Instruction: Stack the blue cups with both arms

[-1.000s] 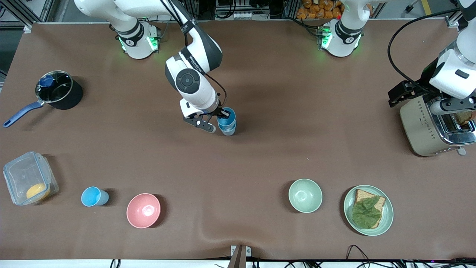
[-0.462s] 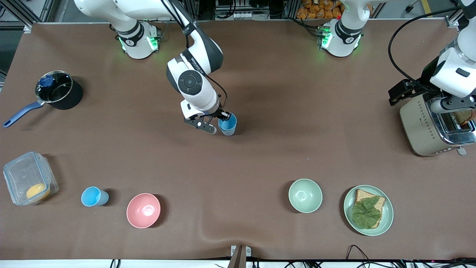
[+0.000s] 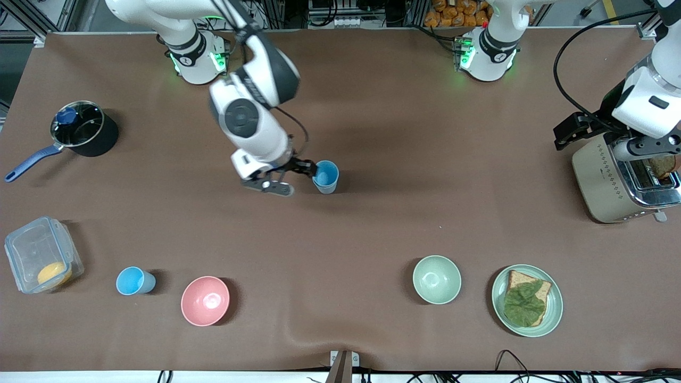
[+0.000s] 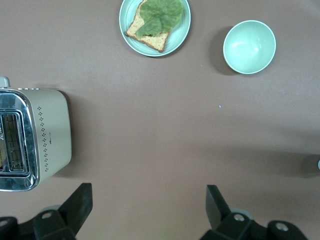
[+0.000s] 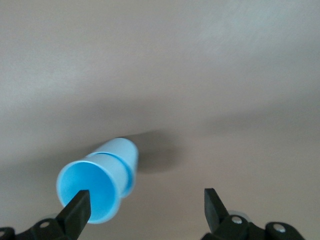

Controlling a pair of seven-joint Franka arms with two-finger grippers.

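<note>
Two arms stood over the brown table (image 3: 372, 229). Left arm: waiting above the toaster (image 3: 612, 181) at its own end of the table, left gripper (image 4: 145, 210) spread wide and empty. Right arm: reached to mid-table, right gripper (image 3: 298, 171) parted wide with nothing between its fingers, one fingertip (image 5: 77, 207) just beside the rim of the stacked cups (image 3: 325, 176). These were a sky-blue cup nested in a paler one, upright on the cloth. A third blue cup (image 3: 134, 281) stood alone, nearer the front camera, between the pink bowl (image 3: 205, 300) and the clear container (image 3: 40, 252).

Risks, as judged from the room: a fingertip so close to the rim could clip it on any sideways move and tip the light stack. The upper cup appeared only partly seated, so a knock might separate the pair. The lone cup remained unstacked.
</note>
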